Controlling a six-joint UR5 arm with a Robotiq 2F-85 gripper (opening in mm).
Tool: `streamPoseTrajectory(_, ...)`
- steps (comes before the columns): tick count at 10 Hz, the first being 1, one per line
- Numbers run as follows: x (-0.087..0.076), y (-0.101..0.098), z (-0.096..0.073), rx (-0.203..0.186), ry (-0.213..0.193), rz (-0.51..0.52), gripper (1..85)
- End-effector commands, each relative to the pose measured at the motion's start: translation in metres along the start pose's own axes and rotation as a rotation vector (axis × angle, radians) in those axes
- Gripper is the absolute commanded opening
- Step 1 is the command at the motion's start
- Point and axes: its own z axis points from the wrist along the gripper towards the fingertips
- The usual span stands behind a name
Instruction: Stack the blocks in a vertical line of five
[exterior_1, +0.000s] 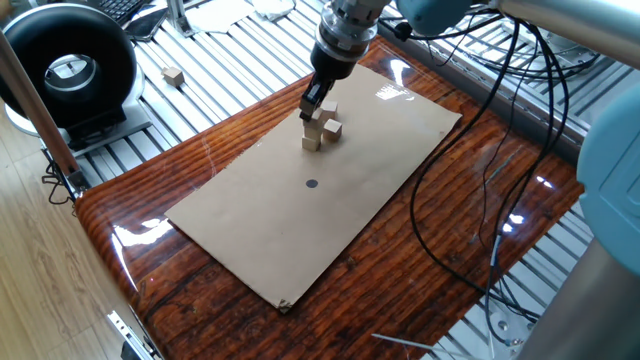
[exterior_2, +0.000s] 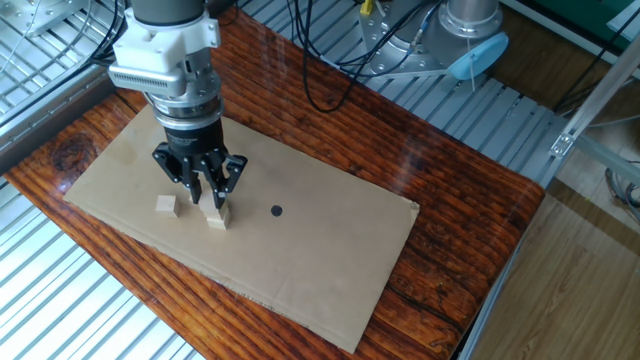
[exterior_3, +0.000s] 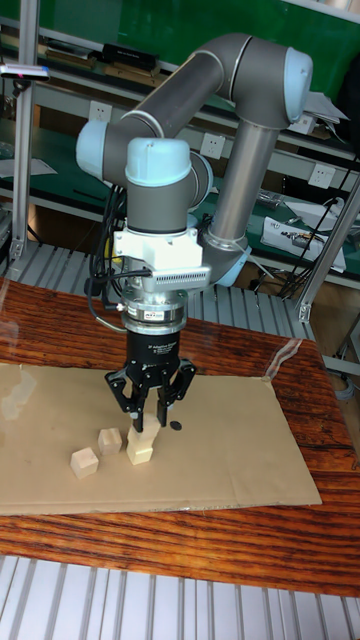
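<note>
Five blocks (exterior_1: 334, 128), one cardboard sheet (exterior_1: 300, 230) and one dark spot (exterior_1: 311, 183)
</note>
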Motion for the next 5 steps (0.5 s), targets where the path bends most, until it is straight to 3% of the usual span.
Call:
streamPoseTrajectory(1,-0.0042,0.0016,-0.0022,-0.014,-0.018,-0.005,45.0)
streamPoseTrajectory(5,-0.0063,0.0008,-0.0034,-0.016,-0.027,-0.021,56.7)
